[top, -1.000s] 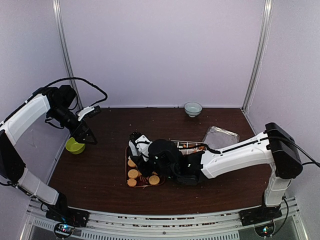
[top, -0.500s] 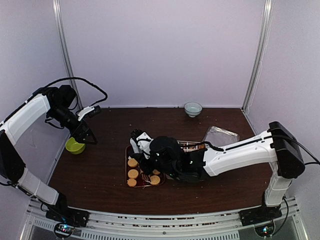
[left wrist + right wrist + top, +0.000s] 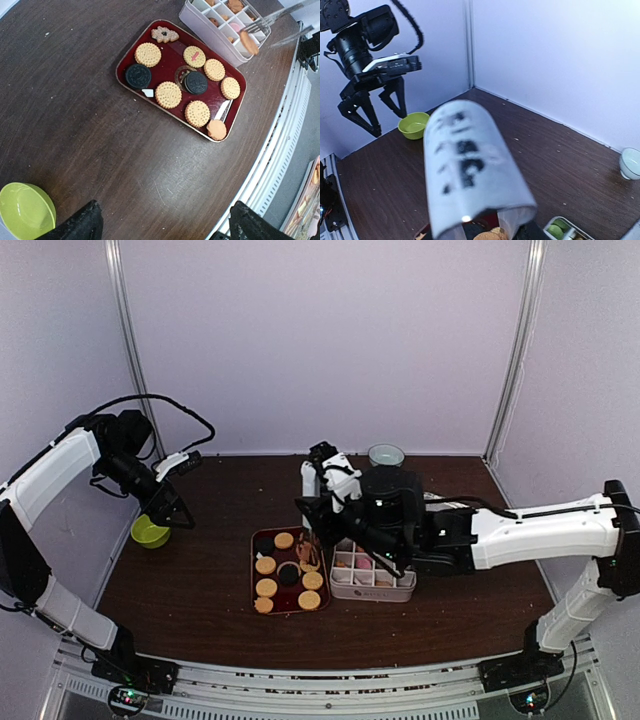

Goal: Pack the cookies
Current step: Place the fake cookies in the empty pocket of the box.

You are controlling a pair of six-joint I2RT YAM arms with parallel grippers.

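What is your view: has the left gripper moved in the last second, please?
No. In the top view the left gripper hangs where it did, jaws open, just right of the green bowl.

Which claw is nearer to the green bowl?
Left. The left claw hangs open close by the green bowl; the right claw, holding tongs, is far off near the divided box.

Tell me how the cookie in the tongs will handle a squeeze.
Likely brittle: the cookie looks thin and flat, so a hard squeeze from the tongs could snap it. Probably light: a narrow pinch holds it up, tilted. It may slip, since the tines look like smooth metal.
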